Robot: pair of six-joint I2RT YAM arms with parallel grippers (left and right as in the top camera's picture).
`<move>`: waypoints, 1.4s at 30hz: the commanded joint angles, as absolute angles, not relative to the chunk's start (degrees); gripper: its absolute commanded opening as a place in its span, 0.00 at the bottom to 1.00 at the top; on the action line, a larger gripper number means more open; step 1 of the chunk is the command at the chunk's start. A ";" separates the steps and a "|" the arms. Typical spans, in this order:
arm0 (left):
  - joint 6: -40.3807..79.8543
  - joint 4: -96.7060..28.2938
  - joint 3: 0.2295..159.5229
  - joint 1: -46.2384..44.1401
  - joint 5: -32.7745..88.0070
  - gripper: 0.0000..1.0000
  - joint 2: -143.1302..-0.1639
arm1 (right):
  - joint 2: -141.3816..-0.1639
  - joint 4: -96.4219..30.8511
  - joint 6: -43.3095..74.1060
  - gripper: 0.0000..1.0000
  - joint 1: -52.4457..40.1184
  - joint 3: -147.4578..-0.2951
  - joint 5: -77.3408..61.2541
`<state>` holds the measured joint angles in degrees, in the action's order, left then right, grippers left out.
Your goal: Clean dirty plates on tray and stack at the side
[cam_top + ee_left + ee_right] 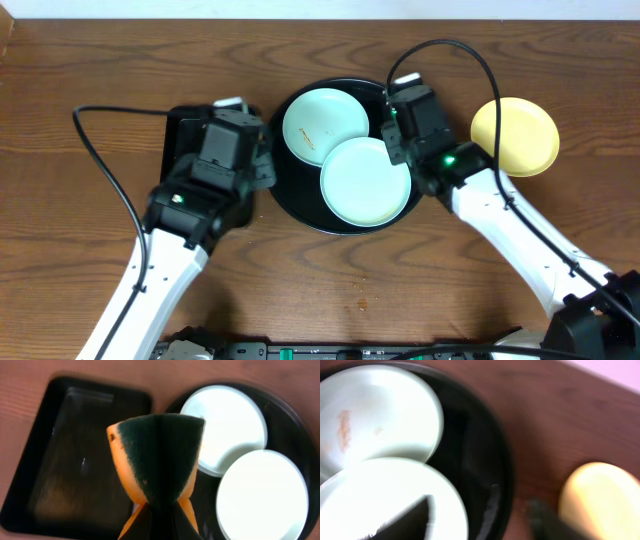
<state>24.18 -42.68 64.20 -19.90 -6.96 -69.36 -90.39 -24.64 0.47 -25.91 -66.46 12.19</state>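
Yellow plate [514, 136] is lying alone on the bench right of the tray [298, 203], so I judge one done and no stack yet. Two mint plates are sitting on the tray: the far plate [325, 125] is showing a brown smear, and the near plate [366, 181] is overlapping it. Left hand [159, 515] is pinching a sponge [157, 455] left of the tray. Right hand [398, 140] is hanging spread and empty over the tray's right rim. The overlap is hiding part of the far plate, and the right wrist view is blurring.

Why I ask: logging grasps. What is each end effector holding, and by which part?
The left end effector pinches the sponge by its narrow, folded middle. The right end effector, jaws apart, holds nothing.
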 commanded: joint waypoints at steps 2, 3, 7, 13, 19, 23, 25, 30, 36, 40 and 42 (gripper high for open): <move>23.99 -45.78 64.49 -17.91 -0.43 0.08 -71.09 | -93.69 -24.62 -8.62 0.91 -17.17 -66.70 -13.54; 23.77 -46.13 64.49 -17.91 -0.43 0.08 -71.55 | -94.41 -24.62 -9.67 0.90 -15.00 -66.70 -18.24; 23.62 -46.70 64.45 -17.91 -0.43 0.08 -73.23 | -98.96 -24.60 -13.41 0.84 -6.90 -66.70 -34.68; 23.64 -46.41 64.45 -17.91 -0.43 0.08 -74.11 | -109.80 -21.47 -18.63 0.71 -3.40 -66.70 -47.75; 23.64 -46.44 64.45 -17.91 -0.43 0.08 -74.11 | -117.56 -17.78 -21.06 0.68 -4.62 -66.70 -48.75; 23.62 -46.44 64.45 -17.91 -0.45 0.07 -74.11 | -118.24 -15.99 -21.06 0.55 -5.32 -66.70 -51.83; 23.64 -46.41 64.45 -17.91 -0.47 0.08 -74.11 | -117.93 -14.87 -21.02 0.48 -5.39 -66.76 -54.24; 23.59 -46.44 64.45 -17.91 -0.62 0.08 -74.11 | -115.61 -15.31 -18.39 0.01 -5.26 -68.60 -55.24; 22.70 -46.41 64.45 -17.89 -0.67 0.08 -74.11 | -103.85 -18.85 -17.37 0.01 -5.61 -69.84 -40.84; 22.70 -46.24 64.45 -17.91 -0.69 0.08 -74.11 | -93.58 -21.10 -15.00 0.01 -7.25 -69.84 -22.85; 22.70 -46.04 64.45 -17.91 -0.69 0.08 -74.11 | -88.79 -22.06 -13.82 0.01 -9.32 -69.84 -11.51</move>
